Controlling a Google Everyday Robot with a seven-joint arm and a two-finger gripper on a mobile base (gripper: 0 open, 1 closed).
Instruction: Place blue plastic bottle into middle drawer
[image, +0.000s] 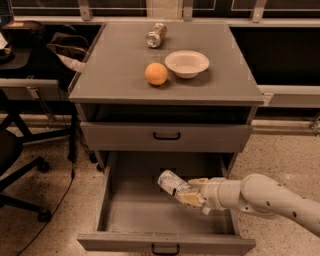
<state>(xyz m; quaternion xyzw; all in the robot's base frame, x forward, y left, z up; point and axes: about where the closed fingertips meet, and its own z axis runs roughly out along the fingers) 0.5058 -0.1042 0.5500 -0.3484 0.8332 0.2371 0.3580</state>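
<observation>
- Item: blue plastic bottle. Loc.: lower centre of frame, within outline of open middle drawer. Tilted, free end up-left; apparently held off tray floor, contact not certain.
- Gripper: lower centre-right, just right of bottle. Clamped on bottle's right end. Arm entering from lower right edge.
- Handling (est.): light, thin-walled, smooth. Prob. dented by hard squeeze, prone to slip in a loose one. Round body, so likely to roll once laid down.
- Best hold (est.): across mid-body at label, not cap or neck.
- Middle drawer: pulled out, bottom of frame, small black handle at front edge.
- Upper drawer front: centre of frame, closed, directly above rear of open tray. Less headroom at back, by judgement.
- Cabinet top, upper centre: orange; bowl just right of it; drink can behind, near top edge. All well apart from bottle.
- Chair: left edge, apart from drawer.
- In the way: tray's right wall near arm; otherwise nothing seen between bottle and tray floor.
</observation>
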